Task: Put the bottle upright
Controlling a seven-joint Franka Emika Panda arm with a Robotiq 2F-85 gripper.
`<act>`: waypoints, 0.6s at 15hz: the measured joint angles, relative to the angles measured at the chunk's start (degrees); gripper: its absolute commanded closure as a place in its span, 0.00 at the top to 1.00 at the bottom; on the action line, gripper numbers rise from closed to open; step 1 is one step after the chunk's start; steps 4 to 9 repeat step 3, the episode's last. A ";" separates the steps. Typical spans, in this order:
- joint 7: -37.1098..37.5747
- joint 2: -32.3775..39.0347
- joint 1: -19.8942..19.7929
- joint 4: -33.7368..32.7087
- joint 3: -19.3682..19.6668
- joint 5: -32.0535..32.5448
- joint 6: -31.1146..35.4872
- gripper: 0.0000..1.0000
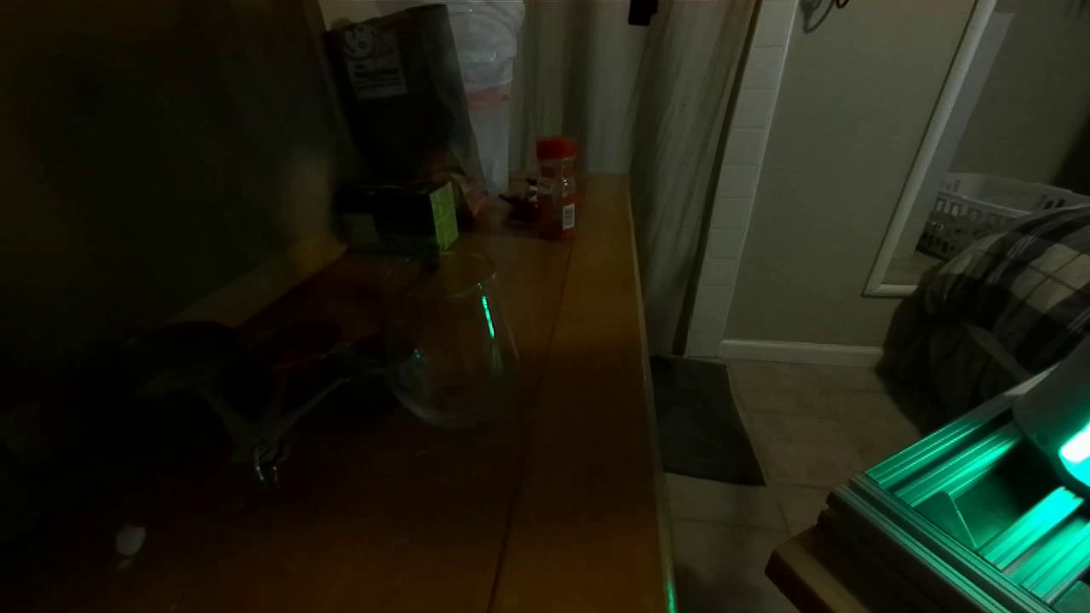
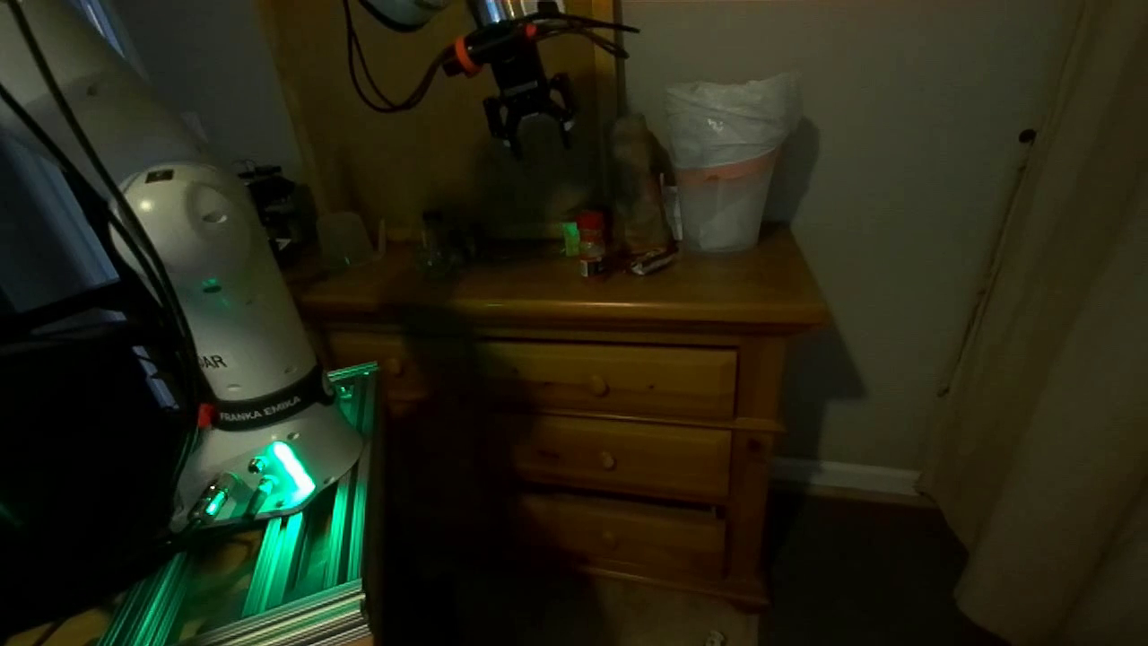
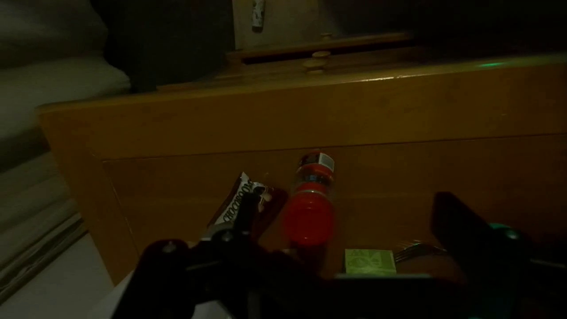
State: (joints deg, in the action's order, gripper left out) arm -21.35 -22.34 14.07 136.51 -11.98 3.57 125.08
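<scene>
The bottle is a small clear bottle with a red lid, reddish contents and a label. It stands upright on the wooden dresser top in both exterior views (image 1: 557,191) (image 2: 590,242). In the wrist view the bottle (image 3: 310,212) is seen from above, red lid toward the camera, left of the middle between the fingers. My gripper (image 2: 540,142) is open and empty, in the air well above the dresser, up and to the left of the bottle in that exterior view. In the wrist view the gripper's fingers (image 3: 345,201) are wide apart and touch nothing.
A Chocoroom packet (image 3: 246,199) lies beside the bottle. A green-ended box (image 1: 400,217), a dark bag (image 1: 409,102) and a white-lined bin (image 2: 726,170) stand nearby. A large clear glass vessel (image 1: 451,358) stands on the dresser (image 2: 556,301). The room is dim.
</scene>
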 measured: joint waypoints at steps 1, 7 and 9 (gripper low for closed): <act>0.06 -0.61 0.05 0.73 0.03 -0.01 0.43 1.00; 0.12 -1.16 0.08 1.27 0.08 -0.03 0.67 1.00; 0.12 -1.16 0.08 1.27 0.08 -0.03 0.67 1.00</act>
